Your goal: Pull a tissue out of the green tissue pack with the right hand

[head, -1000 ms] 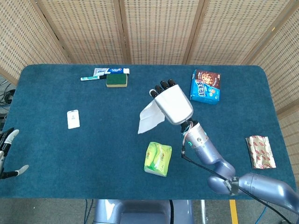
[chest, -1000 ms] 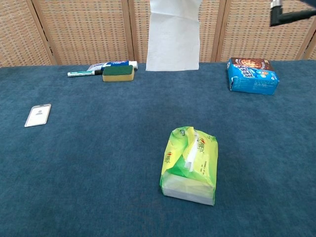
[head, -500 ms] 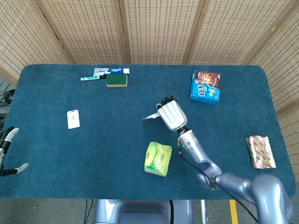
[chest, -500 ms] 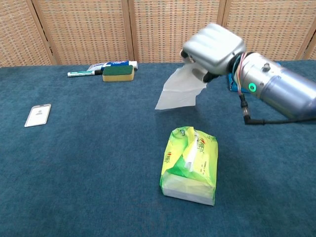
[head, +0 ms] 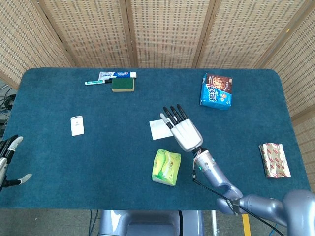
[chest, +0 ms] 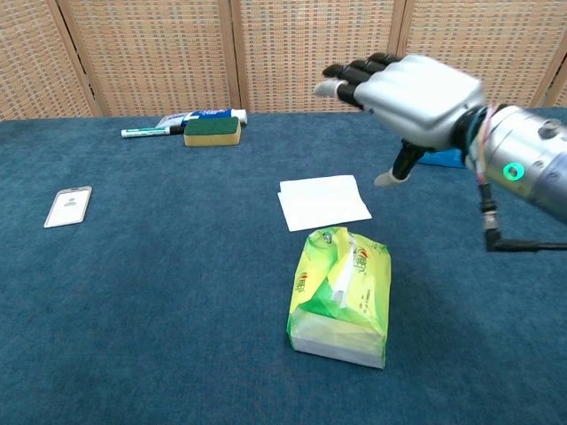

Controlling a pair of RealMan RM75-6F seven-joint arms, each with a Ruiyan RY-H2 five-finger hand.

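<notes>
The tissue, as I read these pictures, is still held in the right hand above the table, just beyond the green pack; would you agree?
Not quite: the chest view shows the tissue lying flat on the table, just beyond the green pack, while the right hand hovers open above it.

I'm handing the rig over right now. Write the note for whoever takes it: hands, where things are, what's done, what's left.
Right hand: open, fingers spread, holding nothing, above the table at the tissue's right edge.
Left hand: at the table's left edge, holding nothing, fingers apart.
Tissue: lies flat on the table, just behind the green tissue pack.
Pack: on the table, another tissue poking from its slot.
Done: tissue is out and released.
Left: nothing on the pull; retract the right arm.
</notes>
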